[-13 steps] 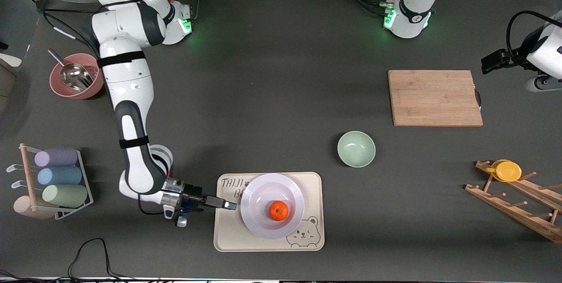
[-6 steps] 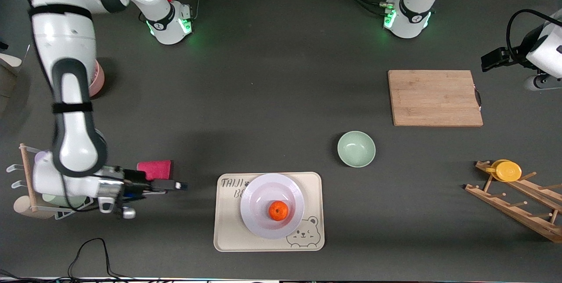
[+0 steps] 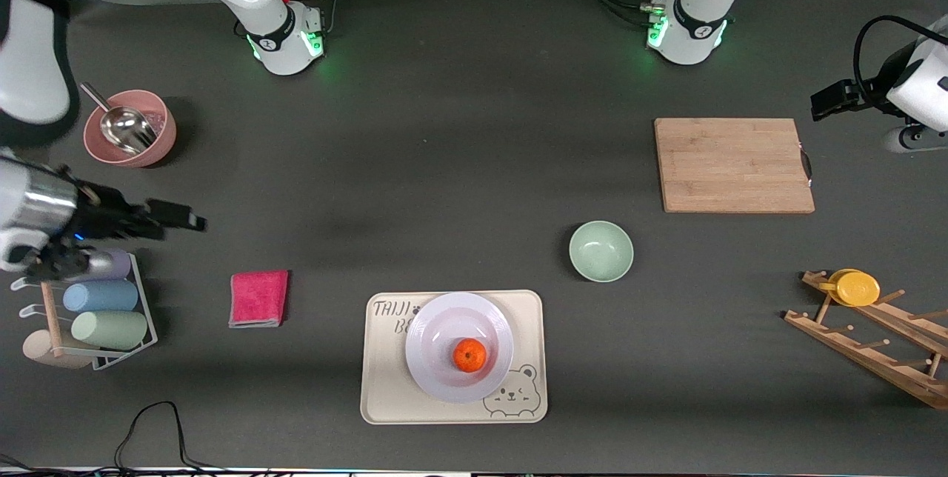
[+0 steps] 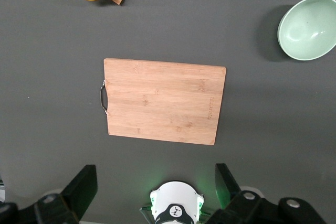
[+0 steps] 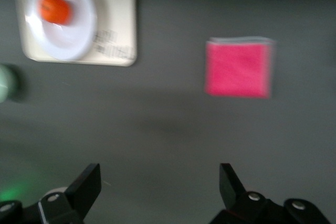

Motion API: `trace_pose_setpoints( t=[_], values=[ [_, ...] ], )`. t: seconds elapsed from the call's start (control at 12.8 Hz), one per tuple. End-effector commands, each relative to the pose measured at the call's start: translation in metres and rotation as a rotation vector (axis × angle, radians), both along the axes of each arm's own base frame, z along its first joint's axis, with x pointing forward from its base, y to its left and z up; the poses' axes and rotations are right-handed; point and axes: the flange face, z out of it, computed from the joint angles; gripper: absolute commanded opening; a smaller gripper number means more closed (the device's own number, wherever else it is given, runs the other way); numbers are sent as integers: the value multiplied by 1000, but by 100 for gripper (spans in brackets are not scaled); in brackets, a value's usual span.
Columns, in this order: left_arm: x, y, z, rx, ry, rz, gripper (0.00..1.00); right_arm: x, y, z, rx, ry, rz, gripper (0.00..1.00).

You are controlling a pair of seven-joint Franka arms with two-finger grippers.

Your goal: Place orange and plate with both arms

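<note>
The orange [image 3: 469,355] lies on the white plate [image 3: 444,321], which rests on the cream bear tray [image 3: 385,388] near the table's front edge. Both show in the right wrist view too, the orange [image 5: 54,9] on the plate [image 5: 73,38]. My right gripper [image 3: 194,223] is open and empty, up over the table at the right arm's end, beside the cup rack and well away from the tray. Its fingers [image 5: 89,182] stand wide apart. My left gripper [image 3: 818,103] waits open and empty over the left arm's end, beside the cutting board.
A pink cloth [image 3: 258,298] lies between the cup rack [image 3: 96,299] and the tray. A pink bowl with a metal scoop [image 3: 129,127], a pale green bowl [image 3: 601,250], a wooden cutting board [image 3: 733,164] and a wooden rack with a yellow cup [image 3: 855,287] stand around.
My right gripper has drawn back from the plate's rim toward the right arm's end and risen, uncovering the pink cloth. The orange, plate and left arm have not moved.
</note>
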Motion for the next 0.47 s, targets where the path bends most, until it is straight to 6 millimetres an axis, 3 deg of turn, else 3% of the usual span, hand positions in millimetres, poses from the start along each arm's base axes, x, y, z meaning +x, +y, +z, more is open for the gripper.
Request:
trace_pose_setpoints(
  t=[0.0, 0.23, 0.39],
  values=[
    [0, -4, 5, -7, 10, 7, 100, -26, -19, 31, -142, -1, -21, 100],
    [0, -4, 4, -7, 10, 7, 100, -37, -28, 61, -223, 8, -8, 100],
    [0, -4, 4, -7, 10, 7, 100, -38, -24, 70, -255, -4, 9, 100]
  ],
)
